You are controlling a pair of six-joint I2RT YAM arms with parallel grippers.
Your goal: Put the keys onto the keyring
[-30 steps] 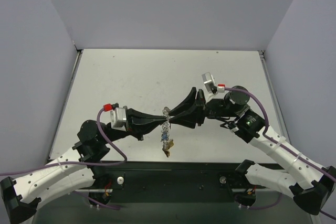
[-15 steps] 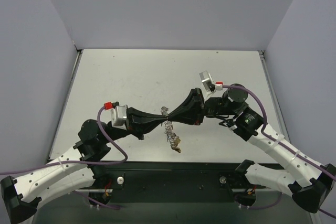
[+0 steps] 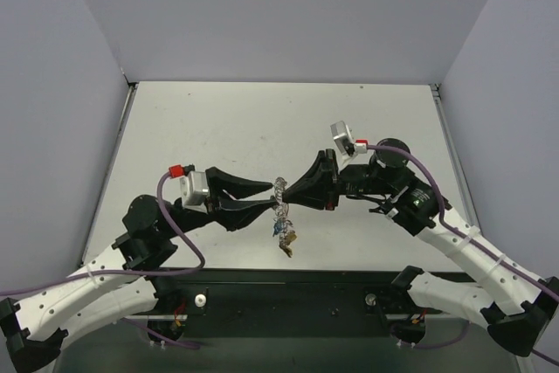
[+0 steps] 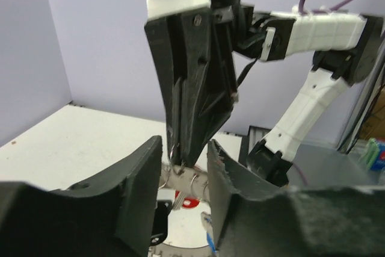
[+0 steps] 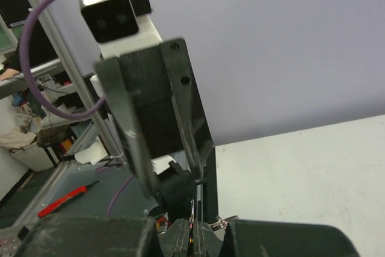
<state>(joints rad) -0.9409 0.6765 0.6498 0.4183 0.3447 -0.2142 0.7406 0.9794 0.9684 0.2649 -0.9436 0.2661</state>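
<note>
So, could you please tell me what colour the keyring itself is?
Silvery metal; the keyring shows best in the top external view.

The counter (image 3: 218, 120), a pale off-white slab flecked with faint dark scuffs (image 3: 229, 140), is sitting between lilac walls (image 3: 279, 15) on three sides and is meeting a black base strip (image 3: 288, 290) along its near edge.

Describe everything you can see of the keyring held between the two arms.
The keyring is a thin silvery wire hoop with a coiled-looking rim, held in the air above the table. The right hand is shut on its wire; the open left hand brackets it. Small keys, blue and gold-yellow, hang below it.
</note>
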